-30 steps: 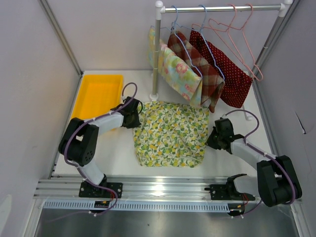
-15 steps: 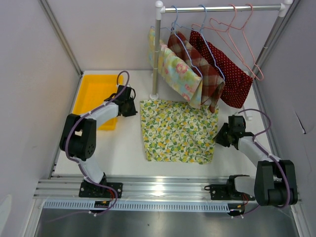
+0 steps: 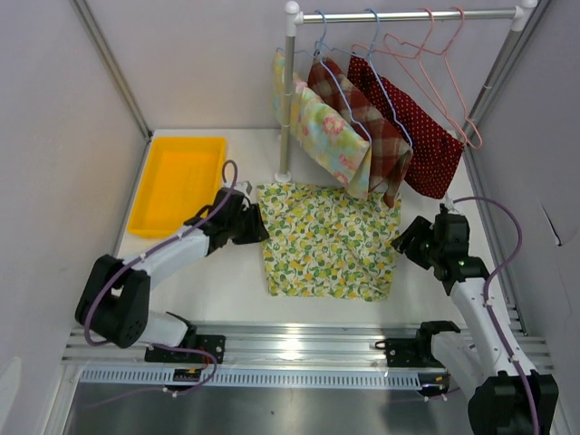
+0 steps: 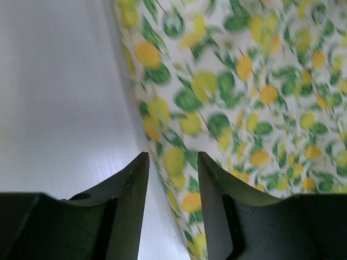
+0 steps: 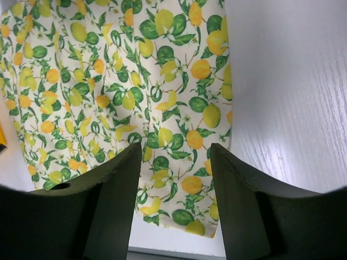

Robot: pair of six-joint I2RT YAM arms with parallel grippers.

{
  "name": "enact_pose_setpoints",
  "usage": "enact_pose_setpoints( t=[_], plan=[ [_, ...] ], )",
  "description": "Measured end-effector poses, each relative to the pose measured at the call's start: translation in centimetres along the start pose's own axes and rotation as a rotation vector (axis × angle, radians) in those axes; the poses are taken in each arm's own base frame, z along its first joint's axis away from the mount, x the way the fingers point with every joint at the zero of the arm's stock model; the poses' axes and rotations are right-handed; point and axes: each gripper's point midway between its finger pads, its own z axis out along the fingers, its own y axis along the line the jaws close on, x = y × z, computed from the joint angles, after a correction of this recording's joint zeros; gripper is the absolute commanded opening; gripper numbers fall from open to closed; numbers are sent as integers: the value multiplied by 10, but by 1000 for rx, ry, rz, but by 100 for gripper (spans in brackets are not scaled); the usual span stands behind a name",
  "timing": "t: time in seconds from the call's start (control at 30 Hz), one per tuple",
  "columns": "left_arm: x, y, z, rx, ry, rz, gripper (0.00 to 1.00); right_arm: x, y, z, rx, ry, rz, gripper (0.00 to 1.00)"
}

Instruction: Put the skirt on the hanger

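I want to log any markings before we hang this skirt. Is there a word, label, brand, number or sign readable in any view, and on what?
No readable text in any view.
skirt: lemon print only, no tag or label showing.
yellow tray: plain, no marking.
hung garments: floral, plaid and dotted patterns, no writing.
rail: bare, no sign.
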Motion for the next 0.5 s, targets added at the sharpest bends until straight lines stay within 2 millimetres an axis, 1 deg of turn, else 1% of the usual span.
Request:
enact_pose_setpoints(
  t=[0.07,0.13,0.27,0.37,0.4,0.47,0.5],
  plan=[
    [24,-13,-10,47,9,18,50,2,2,-5,-13,4,-1,59],
    [47,-23,-15,77,32,35,52,7,3,-7,-17,19,-4,58],
    [82,-29,-17,80,82,62,51,16,6,-7,-24,49,-18,58],
    [99,-28,-18,70,105,70,44,22,13,-7,-41,68,-34,58],
    [102,-26,-20,66,108,67,36,24,14,-7,-45,72,-39,58],
    [103,-25,-24,64,100,60,28,27,17,-7,-51,81,-47,58],
    [102,-24,-26,64,92,57,19,28,17,-7,-50,82,-47,58]
  ],
)
